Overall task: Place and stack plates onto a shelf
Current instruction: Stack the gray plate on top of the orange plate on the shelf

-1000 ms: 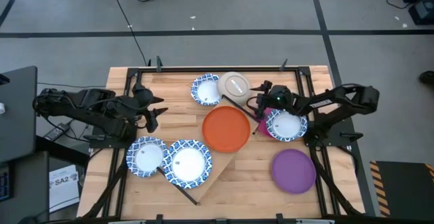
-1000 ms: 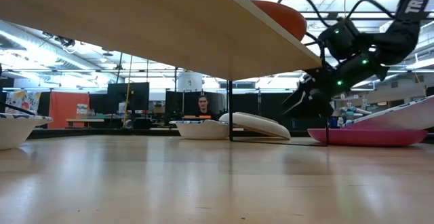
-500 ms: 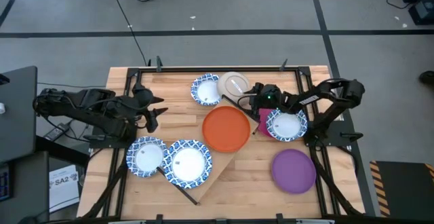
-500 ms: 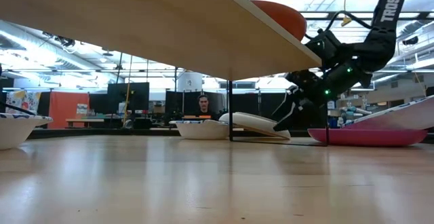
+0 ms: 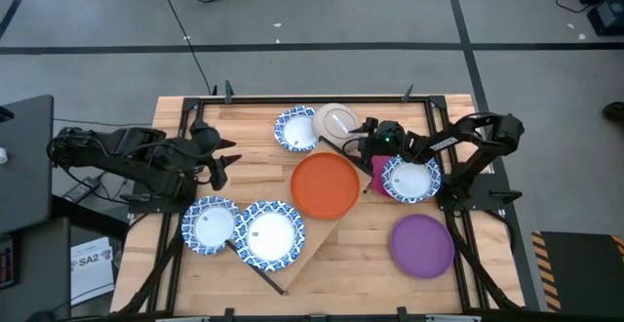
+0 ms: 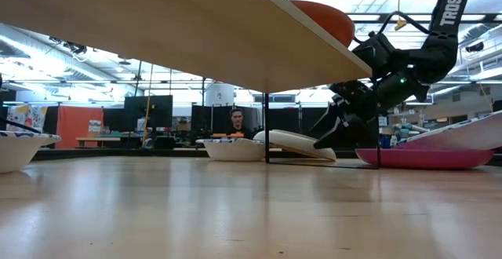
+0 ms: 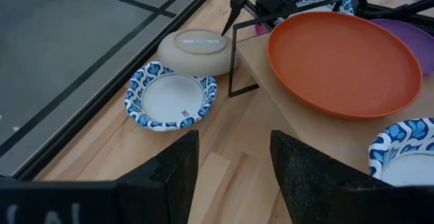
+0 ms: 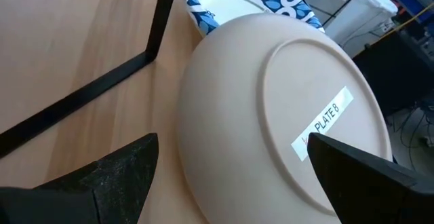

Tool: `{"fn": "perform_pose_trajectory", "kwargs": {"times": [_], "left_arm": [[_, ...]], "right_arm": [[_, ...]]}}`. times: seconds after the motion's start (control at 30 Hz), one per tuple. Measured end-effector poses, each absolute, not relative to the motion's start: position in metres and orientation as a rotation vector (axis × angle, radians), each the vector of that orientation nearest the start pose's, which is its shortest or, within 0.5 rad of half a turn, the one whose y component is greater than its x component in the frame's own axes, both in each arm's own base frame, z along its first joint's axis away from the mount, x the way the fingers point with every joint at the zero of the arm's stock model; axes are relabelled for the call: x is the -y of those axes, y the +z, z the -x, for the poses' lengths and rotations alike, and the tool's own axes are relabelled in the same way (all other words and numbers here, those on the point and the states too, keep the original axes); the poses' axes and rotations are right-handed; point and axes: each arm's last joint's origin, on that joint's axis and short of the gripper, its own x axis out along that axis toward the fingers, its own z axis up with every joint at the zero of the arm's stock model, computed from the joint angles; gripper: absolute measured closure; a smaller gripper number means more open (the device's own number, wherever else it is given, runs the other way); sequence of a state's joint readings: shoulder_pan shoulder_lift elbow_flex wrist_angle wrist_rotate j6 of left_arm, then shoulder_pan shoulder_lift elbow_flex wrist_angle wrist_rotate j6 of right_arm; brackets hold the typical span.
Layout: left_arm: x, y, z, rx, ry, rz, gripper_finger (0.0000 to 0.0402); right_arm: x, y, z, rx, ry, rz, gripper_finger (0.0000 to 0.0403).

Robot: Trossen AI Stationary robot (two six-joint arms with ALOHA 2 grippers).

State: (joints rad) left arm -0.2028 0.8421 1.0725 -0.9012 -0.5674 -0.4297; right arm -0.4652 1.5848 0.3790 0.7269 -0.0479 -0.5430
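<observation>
My right gripper (image 5: 357, 139) is open, low over the table beside the beige plate (image 8: 285, 115). That plate lies upside down with a label on its base, and its rim rests partly on the table and partly on a blue-rimmed plate (image 5: 295, 130). The right fingers (image 8: 102, 176) stand on either side of its rim. The orange plate (image 5: 325, 185) lies on the shelf (image 5: 314, 230). Another blue-rimmed plate (image 5: 411, 179) sits on the magenta one (image 6: 423, 158). My left gripper (image 7: 234, 176) is open and waits at the table's left side.
The purple plate (image 5: 422, 246) lies at the near right. Two blue-rimmed plates (image 5: 210, 224) (image 5: 270, 234) lie at the near left, the second on the shelf's near end. A thin black shelf leg (image 8: 152, 41) stands close to the beige plate. A person sits far behind the table.
My right gripper has moved toward the table's left and down, from beside the magenta plate to the beige plate's rim, and it has then held nearly still. The plates have not moved.
</observation>
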Motion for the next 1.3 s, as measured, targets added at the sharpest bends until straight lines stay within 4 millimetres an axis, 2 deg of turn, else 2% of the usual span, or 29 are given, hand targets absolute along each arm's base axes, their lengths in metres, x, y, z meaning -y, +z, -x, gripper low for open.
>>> {"fn": "perform_pose_trajectory", "kwargs": {"times": [0.27,0.47,0.77,1.0,1.17,1.3], "left_arm": [[0.013,0.358,-0.141,-0.534,0.477,0.162,0.0212],[0.013,0.358,-0.141,-0.534,0.477,0.162,0.0212],[0.013,0.358,-0.141,-0.534,0.477,0.162,0.0212],[0.013,0.358,-0.141,-0.534,0.477,0.163,0.0212],[0.013,0.358,-0.141,-0.534,0.477,0.163,0.0212],[0.013,0.358,-0.141,-0.534,0.476,0.163,0.0212]], "right_arm": [[0.11,0.116,-0.228,-0.538,-0.214,0.401,0.0019],[0.11,0.116,-0.228,-0.543,-0.221,0.407,0.0019],[0.106,0.124,-0.243,-0.579,-0.256,0.481,0.0019],[0.103,0.123,-0.244,-0.591,-0.239,0.486,0.0019],[0.099,0.124,-0.245,-0.614,-0.267,0.569,0.0019],[0.099,0.123,-0.245,-0.613,-0.271,0.548,0.0019]]}}
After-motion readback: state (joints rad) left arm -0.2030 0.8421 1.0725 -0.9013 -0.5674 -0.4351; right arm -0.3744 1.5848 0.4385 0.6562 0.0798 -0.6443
